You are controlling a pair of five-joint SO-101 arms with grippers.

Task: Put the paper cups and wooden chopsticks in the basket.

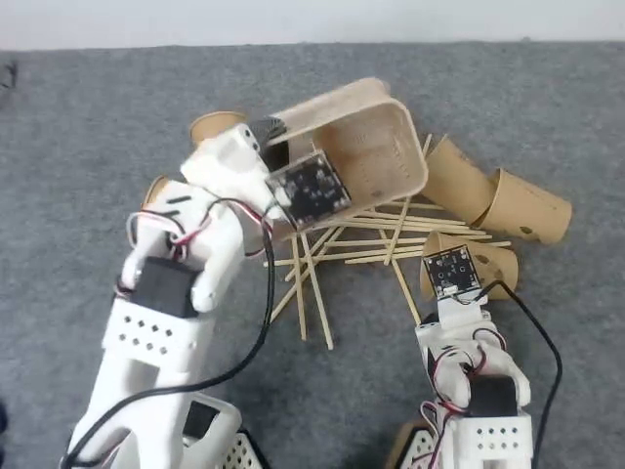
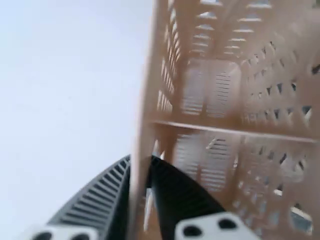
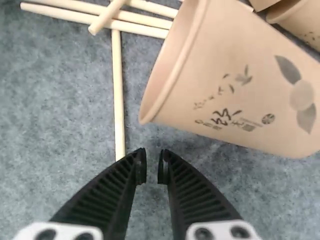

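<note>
Left gripper (image 2: 142, 162) pinches the basket (image 2: 225, 100) wall; right gripper (image 3: 151, 164) sits nearly closed.

In the high view, upper left of centre, the left arm (image 1: 210, 210) covers most of two cups (image 1: 217, 125) and the basket's (image 1: 332, 98) near rim. At lower right, a wrist board (image 1: 451, 271) hides part of a third cup (image 1: 496, 266). In the left wrist view the basket (image 2: 210, 100) is blurred and runs off the frame. In the right wrist view the third cup (image 3: 235, 95) and chopsticks (image 3: 75, 12) are cut by the frame edge.
</note>
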